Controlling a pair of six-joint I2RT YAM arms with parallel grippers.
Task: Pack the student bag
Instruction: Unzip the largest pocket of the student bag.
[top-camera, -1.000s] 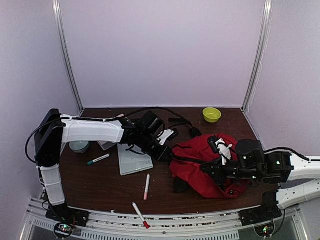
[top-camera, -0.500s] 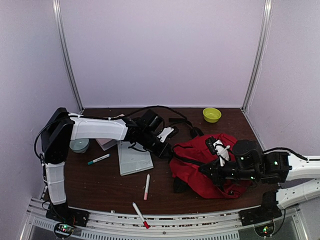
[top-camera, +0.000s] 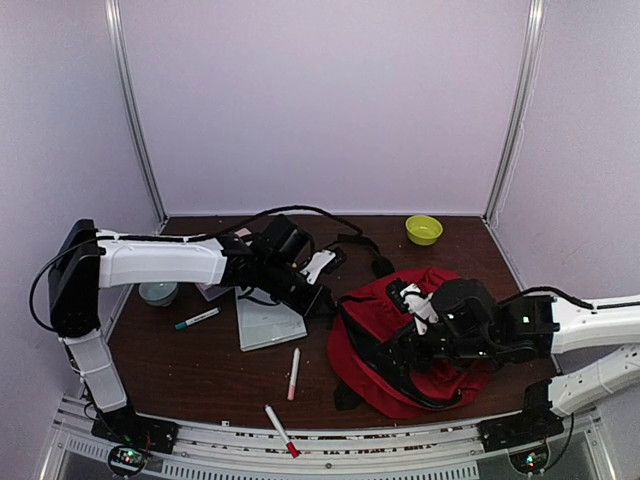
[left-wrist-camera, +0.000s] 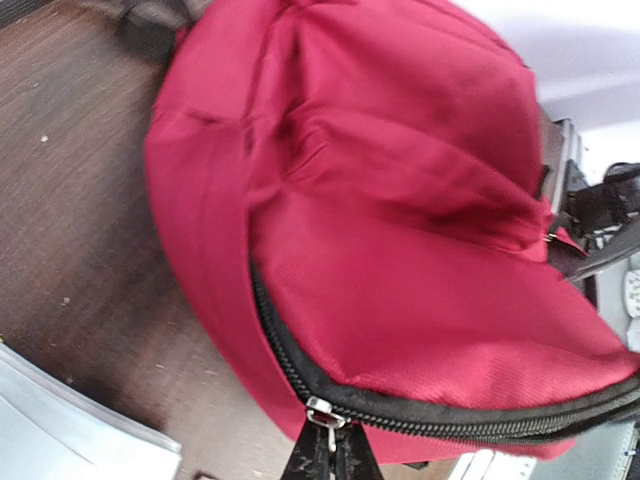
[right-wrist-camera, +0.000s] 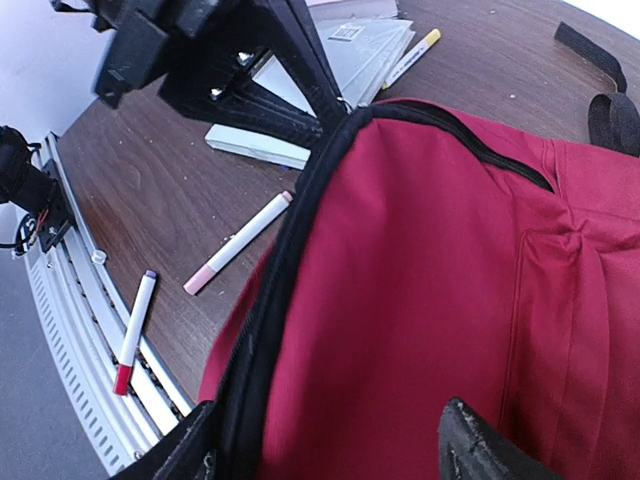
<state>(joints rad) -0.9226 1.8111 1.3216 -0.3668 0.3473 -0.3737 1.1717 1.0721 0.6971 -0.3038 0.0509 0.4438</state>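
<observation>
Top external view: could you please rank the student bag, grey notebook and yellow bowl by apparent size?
1. student bag
2. grey notebook
3. yellow bowl, though it sits farthest back, so it may look smaller than it is.

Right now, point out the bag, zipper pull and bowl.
bag (top-camera: 360, 345), top view, red fabric on its left side.
zipper pull (left-wrist-camera: 322, 412), left wrist view, the silver slider.
bowl (top-camera: 423, 229), top view, its bare inside.
</observation>
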